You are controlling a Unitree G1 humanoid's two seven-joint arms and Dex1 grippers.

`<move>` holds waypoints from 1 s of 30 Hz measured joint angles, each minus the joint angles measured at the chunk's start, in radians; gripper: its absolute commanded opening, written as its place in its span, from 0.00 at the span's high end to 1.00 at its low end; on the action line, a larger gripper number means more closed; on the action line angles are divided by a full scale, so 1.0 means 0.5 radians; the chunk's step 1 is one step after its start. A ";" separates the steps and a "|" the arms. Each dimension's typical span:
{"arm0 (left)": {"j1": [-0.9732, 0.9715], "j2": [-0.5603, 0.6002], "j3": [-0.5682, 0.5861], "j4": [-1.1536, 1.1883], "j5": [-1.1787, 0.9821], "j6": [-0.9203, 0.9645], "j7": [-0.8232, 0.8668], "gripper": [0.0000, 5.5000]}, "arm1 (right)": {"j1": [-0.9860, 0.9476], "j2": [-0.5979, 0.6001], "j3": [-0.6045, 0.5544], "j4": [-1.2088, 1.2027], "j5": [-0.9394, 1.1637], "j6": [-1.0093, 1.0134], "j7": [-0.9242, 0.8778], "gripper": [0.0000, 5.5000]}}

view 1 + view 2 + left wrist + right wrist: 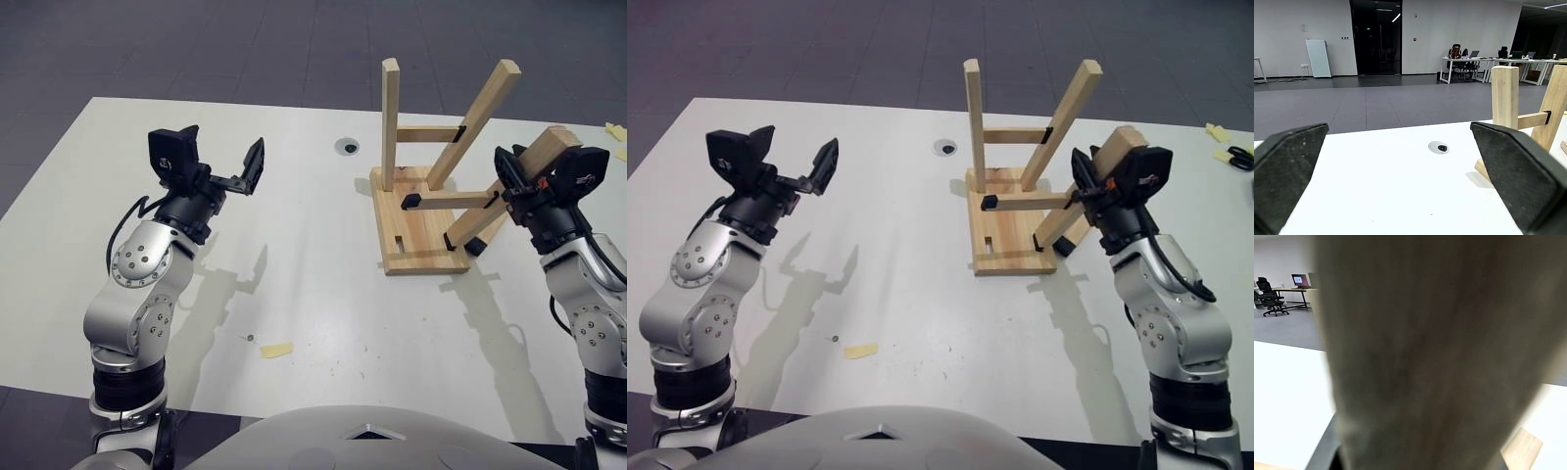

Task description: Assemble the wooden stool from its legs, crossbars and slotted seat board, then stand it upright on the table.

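Observation:
The slotted seat board (427, 257) lies flat on the white table (294, 255), right of centre. From it rise one upright leg (390, 117) and one tilted leg (477, 119), joined by a crossbar (426, 134). A third leg (470, 223) leans out to the right, with a second crossbar (453, 201) running from it. My right gripper (516, 188) is shut on this leaning leg near its upper end; the leg (1425, 357) is a blur right against the right wrist camera. My left gripper (223, 159) hangs open above the table's left side, its pads (1518, 171) wide apart and holding nothing.
A round cable grommet (346, 147) sits in the table behind the stool parts. A scrap of yellow tape (276, 350) and a small screw (250, 336) lie near the front. More tape (617, 132) lies at the far right edge.

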 measured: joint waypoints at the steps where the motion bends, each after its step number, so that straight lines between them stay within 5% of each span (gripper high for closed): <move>1: 0.000 0.001 0.000 0.000 0.000 0.000 -0.002 0.02 | 0.020 0.002 -0.006 0.040 0.000 -0.067 0.043 0.80; 9: 0.007 0.005 -0.009 0.003 0.037 0.000 -0.033 0.02 | 0.021 0.171 -0.011 0.514 -0.121 -0.705 0.186 0.80; 21: -0.018 0.008 -0.047 0.015 0.078 0.000 -0.110 0.02 | -0.271 0.221 0.055 0.272 -0.062 -0.057 -0.323 0.81; 30: -0.093 0.007 -0.121 0.088 0.159 -0.004 -0.201 0.02 | -0.294 0.451 0.152 0.300 -0.359 -0.133 -0.307 0.81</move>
